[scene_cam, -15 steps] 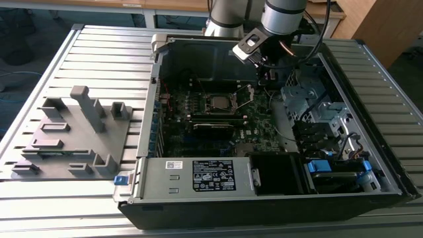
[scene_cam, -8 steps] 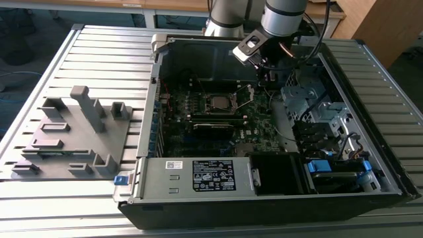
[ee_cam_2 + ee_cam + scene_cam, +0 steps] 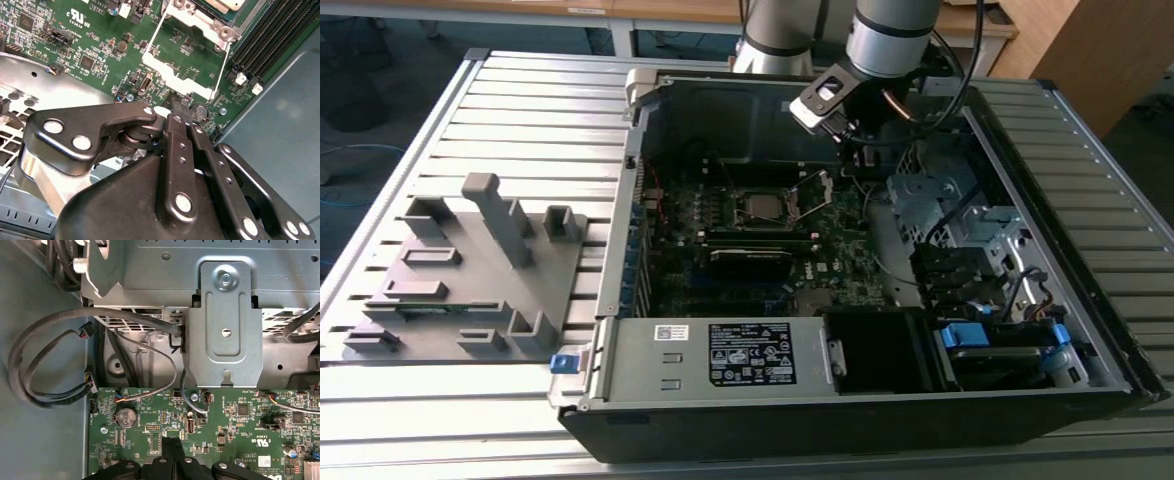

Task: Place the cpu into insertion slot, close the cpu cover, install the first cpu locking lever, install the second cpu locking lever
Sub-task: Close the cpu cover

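**Workbench view: closed gripper [image 3: 181, 116] poised at the raised cpu cover [image 3: 180, 82]**

Slatted metal table [image 3: 520, 100] in the exterior view holds a grey moulded tray [image 3: 567, 270] at nine o'clock, likely for staging parts. Toward three o'clock the computer case [image 3: 854, 410] lies open so the arm [image 3: 894, 30] can reach the green board [image 3: 854, 280]. The cpu [image 3: 761, 207] sits in the insertion slot [image 3: 738, 205] mid-board. The cover leans up at the chip's three o'clock, leaving the socket exposed. The gripper's fingers [image 3: 175, 145] are pressed together on nothing, by the cover's free edge; contact I cannot tell. A closed tip suits nudging, not grasping.
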`<state>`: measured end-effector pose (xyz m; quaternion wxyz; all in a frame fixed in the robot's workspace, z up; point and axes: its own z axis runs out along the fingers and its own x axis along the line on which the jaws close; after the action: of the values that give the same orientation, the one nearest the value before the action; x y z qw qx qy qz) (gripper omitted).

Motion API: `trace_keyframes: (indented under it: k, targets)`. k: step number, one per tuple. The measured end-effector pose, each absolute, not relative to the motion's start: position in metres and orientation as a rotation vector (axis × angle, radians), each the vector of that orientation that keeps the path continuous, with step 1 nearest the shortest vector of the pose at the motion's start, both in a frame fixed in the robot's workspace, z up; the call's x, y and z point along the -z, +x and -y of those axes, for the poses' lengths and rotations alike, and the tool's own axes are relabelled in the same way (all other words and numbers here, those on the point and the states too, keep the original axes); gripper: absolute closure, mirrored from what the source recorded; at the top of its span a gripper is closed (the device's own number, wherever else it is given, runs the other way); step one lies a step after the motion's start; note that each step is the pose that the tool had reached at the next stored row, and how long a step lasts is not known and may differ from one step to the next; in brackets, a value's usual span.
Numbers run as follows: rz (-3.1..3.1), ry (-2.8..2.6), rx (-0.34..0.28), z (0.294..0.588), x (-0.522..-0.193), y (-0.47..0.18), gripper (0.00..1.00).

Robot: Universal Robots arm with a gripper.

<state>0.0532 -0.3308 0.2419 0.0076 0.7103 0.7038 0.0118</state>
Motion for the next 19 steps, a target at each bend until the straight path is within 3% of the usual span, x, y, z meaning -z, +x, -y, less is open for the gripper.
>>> trace_keyframes:
  k: [19]
  targets:
    - [-2.201,2.221,-0.039,0.331,-0.242,0.023,0.90]
